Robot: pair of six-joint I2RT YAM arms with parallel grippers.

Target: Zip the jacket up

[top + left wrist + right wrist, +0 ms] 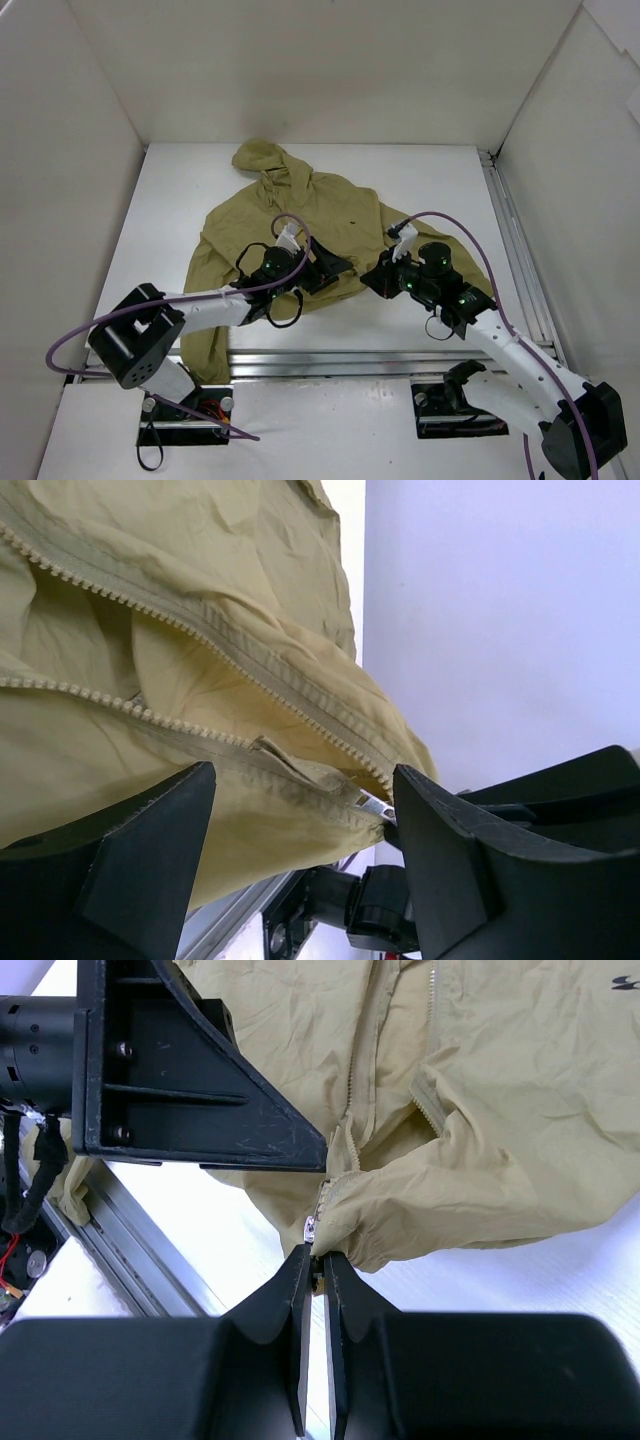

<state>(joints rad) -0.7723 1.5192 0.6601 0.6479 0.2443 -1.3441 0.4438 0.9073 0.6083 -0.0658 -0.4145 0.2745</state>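
The olive-khaki hooded jacket [310,215] lies spread on the white table, hood at the far end, its front zipper open. My right gripper [378,278] is shut on the jacket's bottom hem at the zipper's lower end [318,1258], just below the silver slider [312,1227]. My left gripper [330,268] is open beside it. In the left wrist view its jaws stand wide apart [300,780] with the jacket [150,680] draped between them and the slider [374,805] near the right finger. Both rows of zipper teeth run apart above the slider.
An aluminium rail [330,360] crosses the table's near edge under the jacket's hem. Another rail [515,240] runs along the right side. White walls enclose the table on three sides. The left gripper's black finger [200,1090] shows in the right wrist view, its tip touching the fabric.
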